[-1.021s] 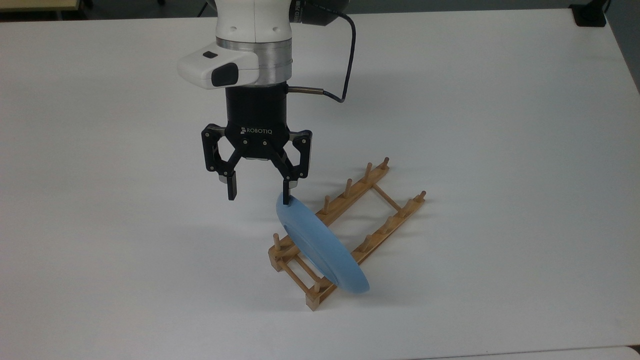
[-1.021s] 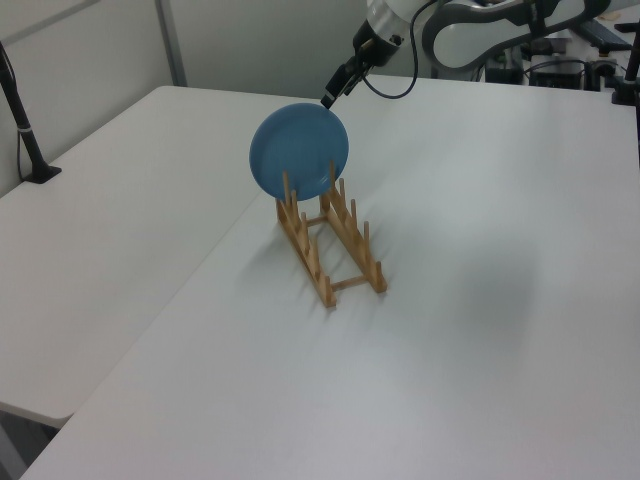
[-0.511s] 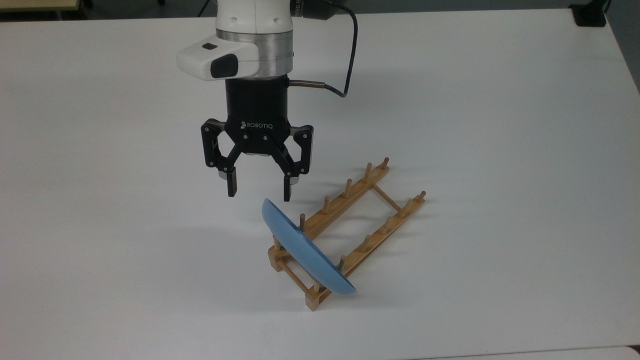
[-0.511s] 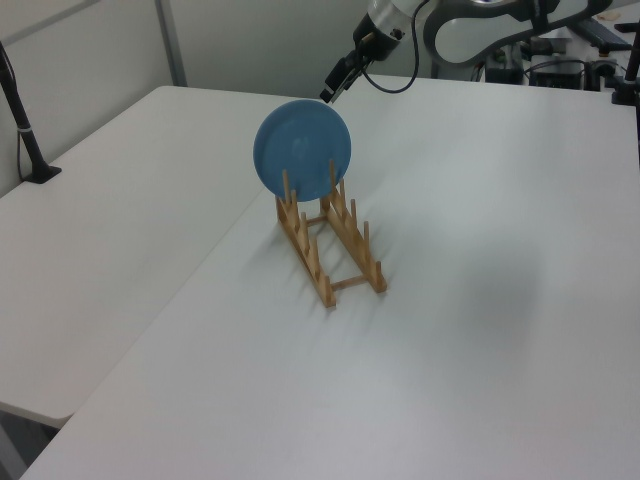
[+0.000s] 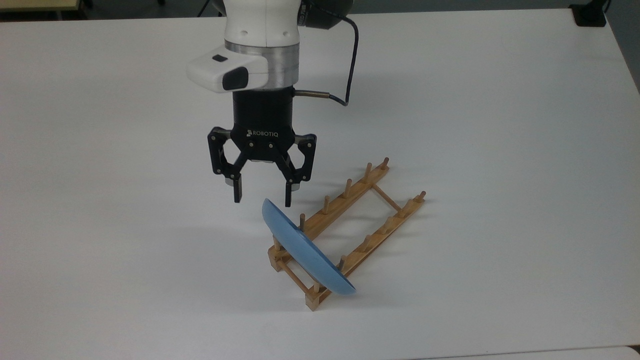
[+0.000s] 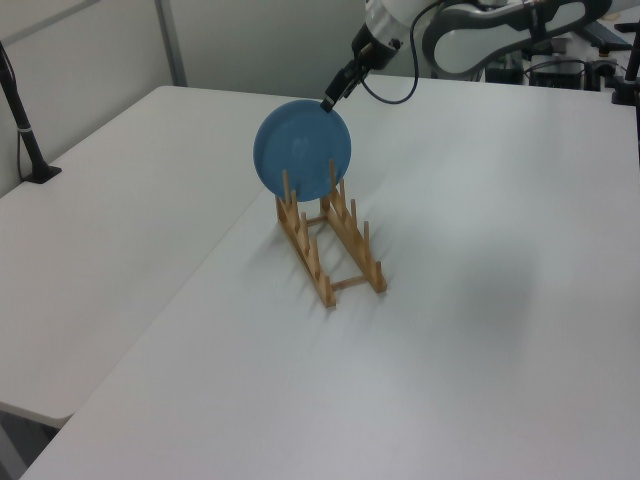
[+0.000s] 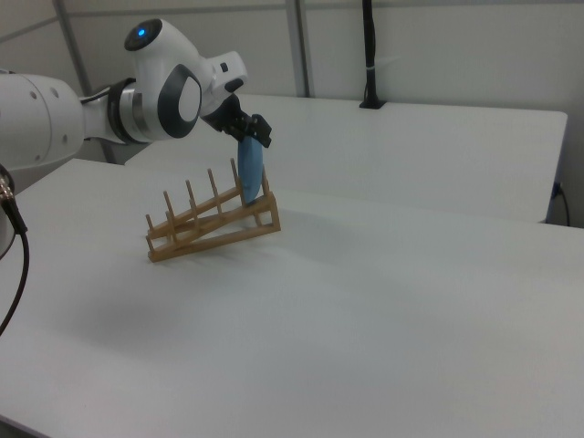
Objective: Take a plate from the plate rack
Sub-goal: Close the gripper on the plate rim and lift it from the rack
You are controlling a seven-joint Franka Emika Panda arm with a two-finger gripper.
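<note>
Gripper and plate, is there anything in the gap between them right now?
Nothing. In the top view the open gripper hangs just above the plate standing in the plate rack, with bare white table behind the gap.

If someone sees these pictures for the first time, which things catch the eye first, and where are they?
The blue plate stands out, upright on edge between the pegs at one end of the wooden rack, on a bare white table. Just above the plate's top rim hangs the black gripper, jaws open, on the white arm.

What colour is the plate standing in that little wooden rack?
The plate is plain light blue, best seen in the left view.
</note>
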